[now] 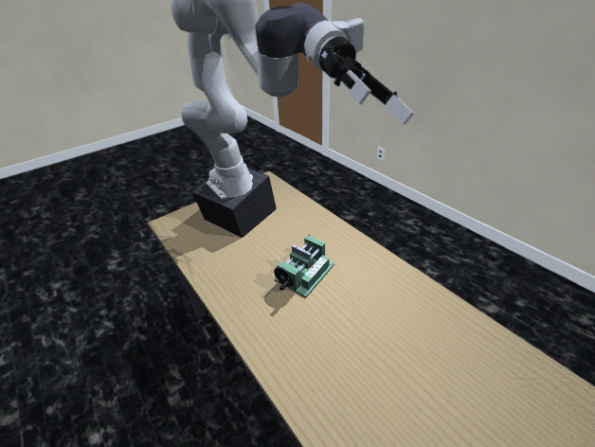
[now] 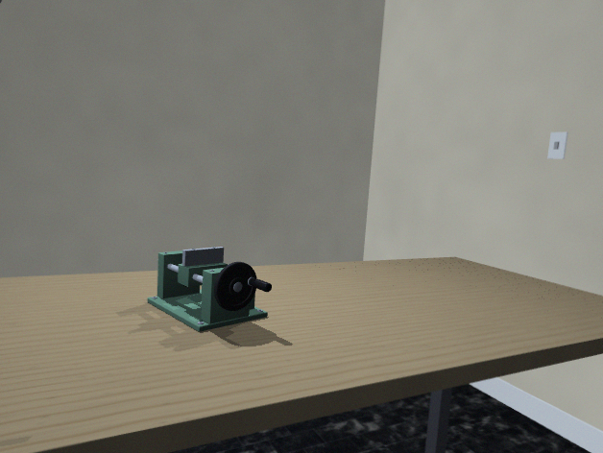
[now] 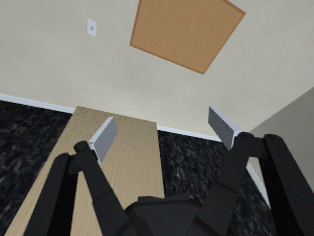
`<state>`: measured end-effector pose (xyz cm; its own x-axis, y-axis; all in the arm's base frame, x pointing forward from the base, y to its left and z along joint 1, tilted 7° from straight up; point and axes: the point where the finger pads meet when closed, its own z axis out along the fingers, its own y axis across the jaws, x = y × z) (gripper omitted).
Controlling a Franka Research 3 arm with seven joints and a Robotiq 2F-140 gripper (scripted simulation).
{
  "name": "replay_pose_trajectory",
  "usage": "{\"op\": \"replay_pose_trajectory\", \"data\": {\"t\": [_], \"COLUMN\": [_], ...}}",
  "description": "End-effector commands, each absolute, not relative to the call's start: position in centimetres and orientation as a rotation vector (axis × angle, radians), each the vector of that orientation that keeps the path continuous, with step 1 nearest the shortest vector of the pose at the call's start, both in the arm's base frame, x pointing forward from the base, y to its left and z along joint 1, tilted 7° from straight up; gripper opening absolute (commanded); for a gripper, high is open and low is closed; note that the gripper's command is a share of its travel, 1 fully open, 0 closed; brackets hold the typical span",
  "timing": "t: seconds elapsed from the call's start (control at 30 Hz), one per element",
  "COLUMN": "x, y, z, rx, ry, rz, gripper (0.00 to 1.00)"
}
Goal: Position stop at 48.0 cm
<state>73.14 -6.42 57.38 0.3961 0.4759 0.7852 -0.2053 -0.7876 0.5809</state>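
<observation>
A green fixture stands on the table, with a black handwheel (image 1: 283, 277) (image 2: 227, 292) on its end face. The wheel's crank handle (image 1: 285, 285) (image 2: 260, 284) sticks outward; in the exterior view it is on the wheel's right side. The stop, a grey upright plate (image 1: 301, 252) (image 2: 204, 255) on a green carriage, sits on two rods between the end blocks. A white scale (image 1: 317, 267) runs along one side; its figures are too small to read. My gripper (image 1: 385, 102) (image 3: 161, 119) is wide open and empty, high above the table and far from the handwheel.
The wooden table (image 1: 385, 336) (image 2: 390, 316) (image 3: 130, 165) carries the fixture and the arm's dark base block (image 1: 240, 211). The arm reaches over from the back in the top view. A wall with a brown door (image 1: 301, 105) is behind it.
</observation>
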Motion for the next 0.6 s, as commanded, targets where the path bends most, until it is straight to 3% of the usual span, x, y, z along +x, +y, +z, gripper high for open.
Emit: {"op": "replay_pose_trajectory", "data": {"t": [0.0,0.47,0.5,0.57], "x": [72.9,72.9,72.2,72.2], "y": [-9.5,-9.5,-12.6,-12.6], "z": [55.1,55.1,51.0,51.0], "rx": [2.128,2.128,2.247,2.247], "ry": [0.084,0.084,-0.126,-0.126], "rz": [1.415,1.415,1.386,1.386], "gripper": [1.0,1.0,1.0,1.0]}}
